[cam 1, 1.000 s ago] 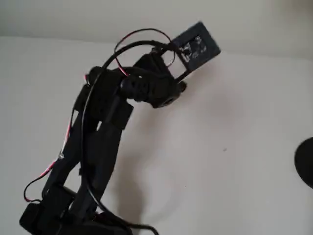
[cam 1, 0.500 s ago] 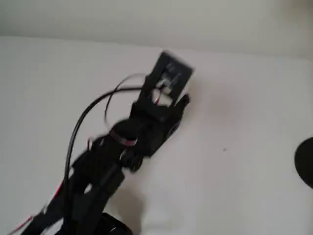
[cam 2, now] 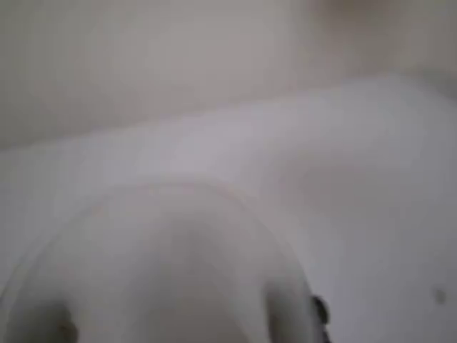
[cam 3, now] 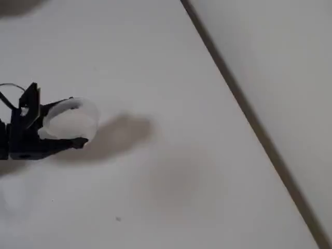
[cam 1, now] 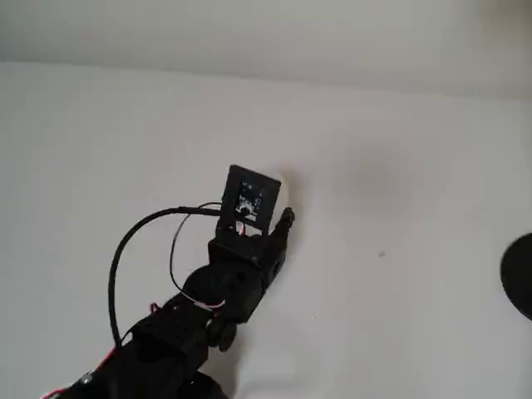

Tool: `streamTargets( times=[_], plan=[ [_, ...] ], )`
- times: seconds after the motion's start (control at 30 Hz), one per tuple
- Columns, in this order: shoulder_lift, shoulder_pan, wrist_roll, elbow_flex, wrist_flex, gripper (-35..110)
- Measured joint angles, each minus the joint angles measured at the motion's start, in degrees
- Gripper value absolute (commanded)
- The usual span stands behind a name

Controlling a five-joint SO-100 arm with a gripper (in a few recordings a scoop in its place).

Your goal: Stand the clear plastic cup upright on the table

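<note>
Clear plastic is all that's really seen of the cup (cam 3: 70, 124) in the fixed view: a pale round shape sitting between the black fingers of the end effector (cam 3: 62, 127), so the end effector is closed on the cup, and it looks like it's held off the desk (cam 3: 171, 67), going by the shadow cast to the right of it. The key relation for the next move: the cup is right at the tip, and its long axis seems to run roughly straight up rather than along the end effector's reach, with the round rim or base faced toward the fixed camera. That's a judgement though, since which end is the mouth can't be told. To get it standing, it would probably just need to be lowered and let go.

From overhead, the cup is mostly hidden under the wrist camera board; just a whitish sliver (cam 1: 277, 178) is visible past its top edge, while the end effector (cam 1: 270, 229) is seen reaching up and right across the desk. A dark round object (cam 1: 519, 274) is cut off at the right edge, well apart from everything. In the wrist view, the cup (cam 2: 164, 264) is a blurry curved outline filling the lower part, with bare desk and wall beyond.
</note>
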Motion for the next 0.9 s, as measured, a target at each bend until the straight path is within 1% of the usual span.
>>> streamTargets(
  times=[0.1,0.23,0.27,0.43,0.53,0.6,0.7,0.77,0.9],
  plan=[
    [-9.58,0.0,0.0,0.0,-11.6,14],
    [-22.06,0.0,0.0,-0.18,-24.17,16],
    [-26.1,0.0,-0.09,-0.44,-28.92,16],
    [-51.42,0.26,-1.76,-6.59,-50.45,18],
    [-65.48,0.97,-2.72,-11.16,-58.97,20],
    [-73.13,1.32,-3.08,-14.85,-62.31,21],
    [-79.72,1.32,-3.52,-19.16,-65.65,24],
    [-82.44,1.58,-3.69,-21.45,-67.32,29],
    [-86.22,2.29,-3.96,-25.22,-69.17,33]
  ],
)
